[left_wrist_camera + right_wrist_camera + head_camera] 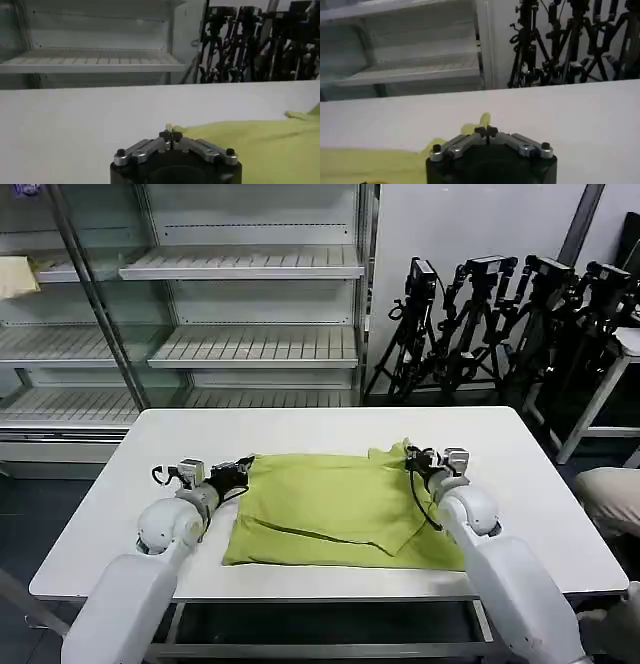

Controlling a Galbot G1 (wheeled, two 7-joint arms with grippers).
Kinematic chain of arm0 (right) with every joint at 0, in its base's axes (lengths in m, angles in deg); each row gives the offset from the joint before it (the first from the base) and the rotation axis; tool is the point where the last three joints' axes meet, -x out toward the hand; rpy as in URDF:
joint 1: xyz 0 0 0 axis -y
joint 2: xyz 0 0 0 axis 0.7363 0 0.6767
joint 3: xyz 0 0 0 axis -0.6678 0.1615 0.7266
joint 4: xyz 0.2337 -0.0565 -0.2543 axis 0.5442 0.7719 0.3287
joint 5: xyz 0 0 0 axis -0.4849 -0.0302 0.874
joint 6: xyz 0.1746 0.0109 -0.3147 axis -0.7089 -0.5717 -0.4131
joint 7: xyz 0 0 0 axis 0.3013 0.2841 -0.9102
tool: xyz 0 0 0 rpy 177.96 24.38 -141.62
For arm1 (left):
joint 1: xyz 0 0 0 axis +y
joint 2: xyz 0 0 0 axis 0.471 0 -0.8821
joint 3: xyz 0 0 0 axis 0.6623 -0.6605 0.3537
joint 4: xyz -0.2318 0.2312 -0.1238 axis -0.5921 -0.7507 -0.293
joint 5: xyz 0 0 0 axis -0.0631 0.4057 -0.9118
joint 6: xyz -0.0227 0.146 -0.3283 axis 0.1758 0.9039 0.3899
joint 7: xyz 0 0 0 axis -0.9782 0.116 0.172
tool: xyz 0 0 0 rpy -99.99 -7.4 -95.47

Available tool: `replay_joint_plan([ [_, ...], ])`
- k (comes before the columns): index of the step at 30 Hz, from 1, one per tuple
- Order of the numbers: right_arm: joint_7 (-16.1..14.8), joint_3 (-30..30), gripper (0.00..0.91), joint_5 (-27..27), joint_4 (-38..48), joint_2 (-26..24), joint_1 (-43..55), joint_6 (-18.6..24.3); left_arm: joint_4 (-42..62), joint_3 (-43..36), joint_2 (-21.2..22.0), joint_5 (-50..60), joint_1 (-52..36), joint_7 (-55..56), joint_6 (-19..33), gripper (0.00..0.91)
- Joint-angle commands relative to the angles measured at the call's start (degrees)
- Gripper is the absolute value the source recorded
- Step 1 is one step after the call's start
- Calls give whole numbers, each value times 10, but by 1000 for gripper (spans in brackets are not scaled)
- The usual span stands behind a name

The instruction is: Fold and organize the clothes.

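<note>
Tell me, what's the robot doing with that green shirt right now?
Left gripper shut on T-shirt at its far left corner. Right gripper shut on far right corner. Shirt partly folded on white table. Nothing in the way.

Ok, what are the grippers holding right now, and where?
Both pinch the T-shirt: left gripper its far left corner, right gripper its far right corner.

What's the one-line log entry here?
left gripper: shut on shirt | right gripper: shut on shirt | shirt: partly folded on table
</note>
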Motion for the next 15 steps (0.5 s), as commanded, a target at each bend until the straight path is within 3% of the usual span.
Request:
replay_joint_plan([
  [1, 1, -26, 0, -5, -100, -25, -71, 4, -52, 21, -12, 3, 54, 5, 4, 10],
  [8, -11, -62, 0, -9, -170, -70, -153, 13, -100, 40, -18, 13, 102, 6, 4, 10],
  [15, -25, -95, 0, 17, -218, -73, -243, 24, -142, 54, 2, 38, 148, 7, 2, 10],
])
